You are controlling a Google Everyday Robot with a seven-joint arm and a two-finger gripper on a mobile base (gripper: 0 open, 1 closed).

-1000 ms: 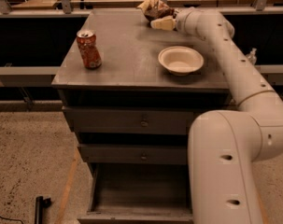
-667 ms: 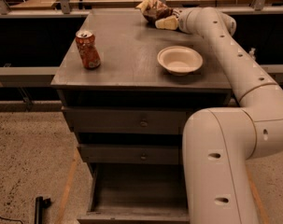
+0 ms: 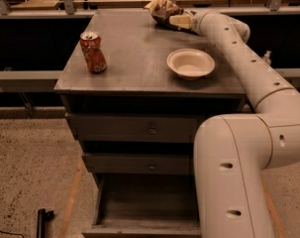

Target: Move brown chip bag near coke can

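Note:
The brown chip bag (image 3: 164, 11) lies crumpled at the back middle of the cabinet top, dark brown with cream ends. The gripper (image 3: 177, 20) is at the bag, its pale finger lying against the bag's near right side. The coke can (image 3: 93, 52) stands upright near the front left corner of the cabinet top, well apart from the bag. The white arm (image 3: 248, 68) reaches in from the lower right over the cabinet's right side.
A round white bowl (image 3: 190, 63) sits on the grey cabinet top (image 3: 129, 48) between the arm and the can. A railing (image 3: 115, 4) runs behind the cabinet. The bottom drawer (image 3: 147, 207) stands open. A dark tool (image 3: 42, 219) lies on the floor at lower left.
The gripper has moved slightly to the right, back from the bag. The bag, can and bowl have not moved.

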